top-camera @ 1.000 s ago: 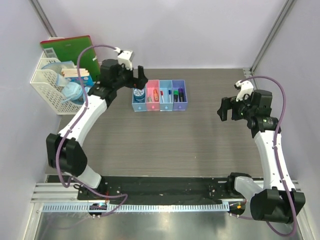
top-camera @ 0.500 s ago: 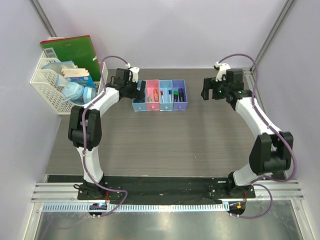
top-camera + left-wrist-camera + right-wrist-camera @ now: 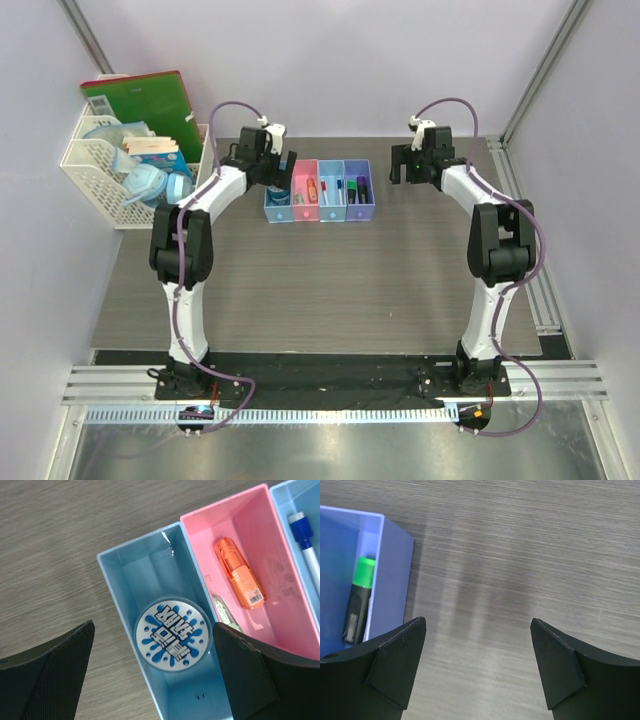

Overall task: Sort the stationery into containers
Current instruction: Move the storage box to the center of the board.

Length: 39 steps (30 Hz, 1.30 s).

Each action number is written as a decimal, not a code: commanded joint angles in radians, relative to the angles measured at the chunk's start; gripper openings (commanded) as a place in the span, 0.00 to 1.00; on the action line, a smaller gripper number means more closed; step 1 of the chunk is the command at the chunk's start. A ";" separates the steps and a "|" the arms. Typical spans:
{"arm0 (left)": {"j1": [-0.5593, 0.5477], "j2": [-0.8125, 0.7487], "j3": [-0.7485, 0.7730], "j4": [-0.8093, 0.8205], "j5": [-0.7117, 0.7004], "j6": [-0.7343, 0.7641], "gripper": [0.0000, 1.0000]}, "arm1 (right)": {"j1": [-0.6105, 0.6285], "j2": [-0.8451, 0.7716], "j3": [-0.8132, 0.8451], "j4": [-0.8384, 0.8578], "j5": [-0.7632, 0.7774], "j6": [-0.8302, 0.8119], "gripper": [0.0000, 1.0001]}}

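Note:
The four joined bins (image 3: 320, 212) stand at the back middle of the table. My left gripper (image 3: 274, 166) is open and empty, hovering over the blue bin (image 3: 127, 572), where the round blue tub stands. The pink bin (image 3: 280, 605) holds the orange highlighter (image 3: 240, 573) and the pale green pen (image 3: 225, 612). A blue-capped marker (image 3: 303, 528) lies in the light blue bin. My right gripper (image 3: 404, 166) is open and empty over bare table, just right of the purple bin (image 3: 392, 575), which holds the green-black highlighter (image 3: 359, 600).
A white lattice basket (image 3: 92, 180) with masks and papers stands at the far left, with a green folder (image 3: 140, 100) behind it. Metal rails (image 3: 535, 270) run along the table's right edge. Pale lavender walls close in the back and sides.
My right arm has stretched toward the back of the table. My right gripper has swung left to just beside the purple bin. My left gripper has stayed over the blue bin.

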 commanded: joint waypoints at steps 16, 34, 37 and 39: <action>-0.030 0.081 0.079 -0.003 -0.016 0.029 1.00 | 0.129 0.171 0.151 0.061 0.073 0.034 0.90; -0.052 0.098 0.013 0.018 -0.002 0.017 1.00 | 0.157 -0.005 0.125 0.018 0.179 0.034 0.91; -0.056 0.094 0.005 0.018 0.004 0.011 1.00 | 0.155 -0.042 0.116 0.015 0.148 0.055 0.91; -0.059 0.095 0.004 0.021 0.001 0.016 1.00 | 0.155 -0.046 0.111 0.009 0.124 0.071 0.91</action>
